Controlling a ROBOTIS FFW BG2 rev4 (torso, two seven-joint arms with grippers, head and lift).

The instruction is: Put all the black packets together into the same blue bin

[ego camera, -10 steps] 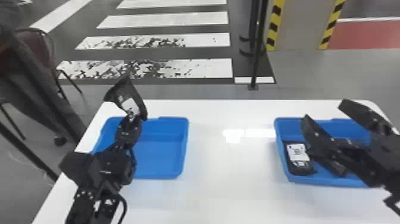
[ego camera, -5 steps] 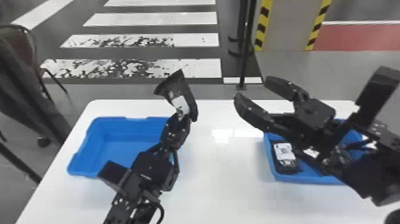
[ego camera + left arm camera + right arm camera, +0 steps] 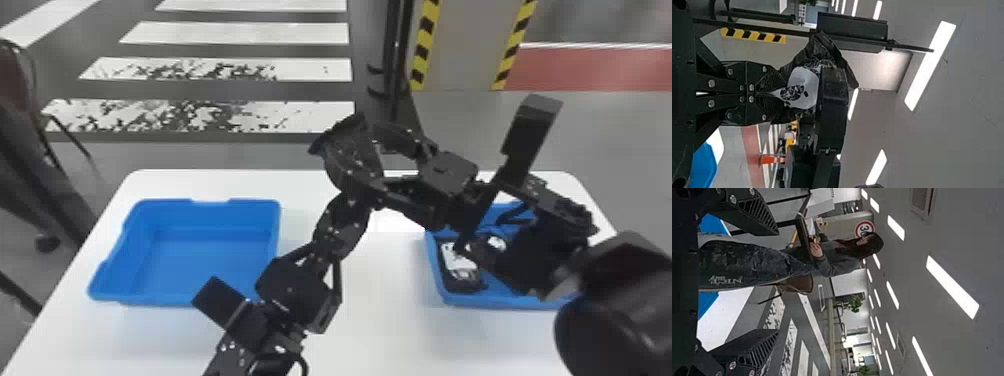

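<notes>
Nearest you, on the white surface: left blue bin, right blue bin with a labelled black packet inside. Raised between them, your left pincer is clamped on another packet. Your right pincer stands apart, fingers either side (packet between). Farther: striped floor.

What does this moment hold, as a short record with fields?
held: black plastic packet with white patch, in left gripper, raised above white table
right_gripper: open, close to held packet
right_bin: blue, plastic, rectangular; at least one black packet with white label inside
left_bin: same kind
next_step: possibly a handover
</notes>
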